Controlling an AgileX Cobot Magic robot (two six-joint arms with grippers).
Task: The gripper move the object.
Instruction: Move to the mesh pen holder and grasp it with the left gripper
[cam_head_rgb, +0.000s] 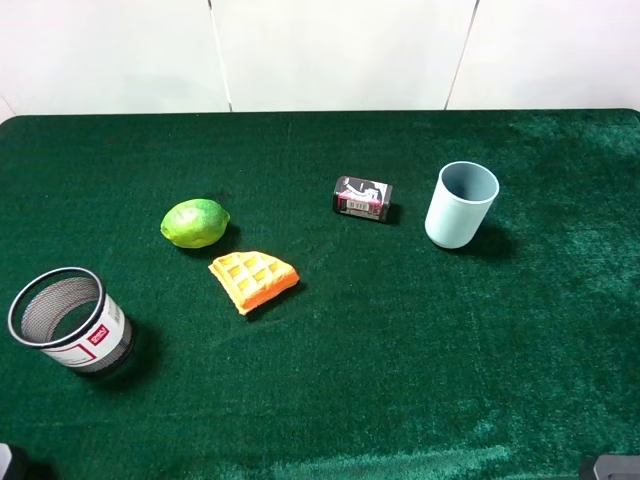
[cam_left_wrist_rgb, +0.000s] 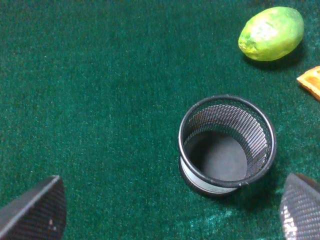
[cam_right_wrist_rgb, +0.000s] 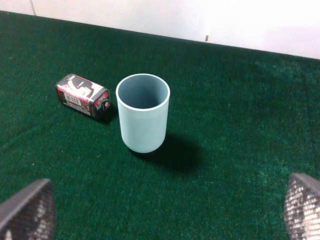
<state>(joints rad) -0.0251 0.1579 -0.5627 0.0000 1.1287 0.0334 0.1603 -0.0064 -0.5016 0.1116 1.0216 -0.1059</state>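
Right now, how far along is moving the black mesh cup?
Nothing looks done: the mesh cup stands upright on the green table, ungripped. In hand: the left end effector hangs open near it, not touching. Left to do: close on the cup and carry it. The right end effector, open, faces the blue cup.

Waffle (cam_left_wrist_rgb: 311, 81) cropped by left wrist view edge; pack (cam_head_rgb: 362, 199) print unreadable, perhaps can.
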